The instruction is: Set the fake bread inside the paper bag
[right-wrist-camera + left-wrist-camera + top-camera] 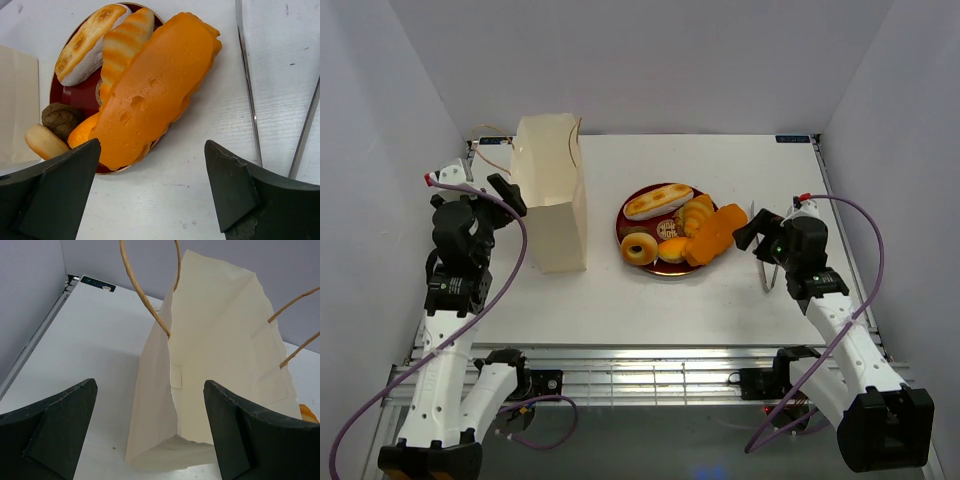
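The fake bread lies on a dark red plate [638, 205] mid-table: a long cream-striped roll [658, 201], a ridged croissant [696, 214], a flat orange slab [714, 235], a ring doughnut [639, 248] and an oval bun [674, 250]. The paper bag [550, 190] stands upright left of the plate, mouth open. My left gripper [508, 195] is open and empty beside the bag's left side; the bag [210, 365] fills its wrist view. My right gripper [752, 231] is open and empty, just right of the slab [150, 90], above bare table.
Silver metal tongs [250, 90] lie on the table right of the plate, under my right wrist; they also show in the top view [770, 272]. The bag's brown string handles [150, 295] stick up. White walls close in the table on three sides.
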Controlling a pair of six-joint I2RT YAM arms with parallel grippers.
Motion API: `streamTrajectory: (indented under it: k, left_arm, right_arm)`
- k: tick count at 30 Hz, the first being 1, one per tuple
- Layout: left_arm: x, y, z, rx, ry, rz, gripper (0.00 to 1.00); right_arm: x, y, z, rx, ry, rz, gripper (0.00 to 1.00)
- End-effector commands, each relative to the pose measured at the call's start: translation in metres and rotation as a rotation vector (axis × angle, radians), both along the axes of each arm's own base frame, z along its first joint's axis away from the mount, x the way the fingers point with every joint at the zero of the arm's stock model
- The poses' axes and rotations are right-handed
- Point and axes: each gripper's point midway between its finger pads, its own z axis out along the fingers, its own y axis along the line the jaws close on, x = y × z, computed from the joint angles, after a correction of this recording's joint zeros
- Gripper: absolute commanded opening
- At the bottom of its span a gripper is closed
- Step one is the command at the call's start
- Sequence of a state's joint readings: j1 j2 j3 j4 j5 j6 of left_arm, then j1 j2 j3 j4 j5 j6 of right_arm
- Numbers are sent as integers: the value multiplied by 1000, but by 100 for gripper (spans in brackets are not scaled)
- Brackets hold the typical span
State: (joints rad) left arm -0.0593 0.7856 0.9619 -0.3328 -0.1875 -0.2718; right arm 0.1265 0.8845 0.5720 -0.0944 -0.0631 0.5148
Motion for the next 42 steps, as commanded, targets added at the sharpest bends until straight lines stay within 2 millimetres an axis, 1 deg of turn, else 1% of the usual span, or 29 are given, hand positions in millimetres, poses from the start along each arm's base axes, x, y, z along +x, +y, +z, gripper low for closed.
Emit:
streamTrajectory:
  k: [1,4,5,6,7,9,10,12,14,15,18,19,20,21,22,23,24,26,27,28,29,31,34,36,38,39,40,41,42]
  left_arm:
    - [3,1,16,15,-80,2,98]
    - [0,3,12,31,-89,15,98]
    - [-3,4,8,36,-87,21,98]
    - [-4,5,6,38,-86,25,98]
    - [-5,4,5,38,-85,19,98]
    - [-7,2,6,36,-94,9,98]
    - [-7,1,8,34,-100,3,98]
    - [-8,-2,5,33,-101,-15,98]
    - [-9,-2,4,31,-103,-15,98]
    - [-9,-2,2,32,-98,-12,98]
    - [-10,-4,0,27,-94,-23,98]
    - [-11,-5,0,25,-96,-29,98]
    - [-12,-5,1,24,-100,-32,98]
    - [-12,-6,1,21,-101,-36,98]
    - [-13,-6,0,18,-101,-36,98]
    - [-13,-7,0,16,-100,-39,98]
    - [-13,-8,0,13,-102,-45,98]
    - [-14,-9,1,11,-103,-53,98]
    - [-14,-10,1,8,-105,-57,98]
    - [-14,-11,0,7,-104,-60,98]
    - [-15,-11,1,6,-106,-60,98]
    - [-16,-12,1,7,-105,-65,98]
    - [-17,-13,0,9,-104,-66,98]
    - [-18,-15,2,8,-108,-71,98]
    - [-19,-16,2,8,-110,-74,98]
    - [-20,-16,2,8,-111,-74,98]
    - [-20,-16,3,8,-114,-75,98]
    - [-20,-17,3,7,-115,-78,98]
    - [-20,-18,4,7,-116,-81,98]
  right_arm:
    - [11,4,22,41,-76,-5,90]
    - [8,4,21,49,-86,-13,90]
    - [8,4,23,52,-90,-9,90]
    - [10,8,31,69,-128,7,90]
    - [7,18,39,100,-161,65,90]
    - [5,25,46,131,-208,97,90]
    - [6,29,54,136,-248,125,90]
    - [5,35,55,118,-250,173,90]
    - [1,44,54,63,-247,240,90]
    - [-4,53,53,49,-240,286,90]
    - [-7,61,52,-46,-276,346,90]
    - [-12,73,57,-71,-293,387,90]
    - [-14,77,55,-103,-289,404,90]
    - [-10,77,51,-168,-286,400,90]
    - [-15,89,51,-192,-284,438,90]
    - [-16,91,49,-220,-250,441,90]
    - [-13,92,40,-266,-215,408,90]
    - [-9,86,33,-287,-171,331,90]
    - [-6,77,28,-265,-139,241,90]
    - [-4,73,24,-249,-129,197,90]
    - [-7,70,12,-229,-109,168,90]
    - [-4,73,20,-118,-141,111,90]
    - [-6,79,19,-11,-149,106,90]
    - [-3,75,20,0,-142,79,90]
    - [-2,61,12,-7,-94,5,90]
    - [3,42,9,-28,-80,-79,90]
    - [0,31,0,-46,-48,-110,90]
    - [0,23,2,-58,-59,-124,90]
    - [3,8,0,-64,-56,-151,90]
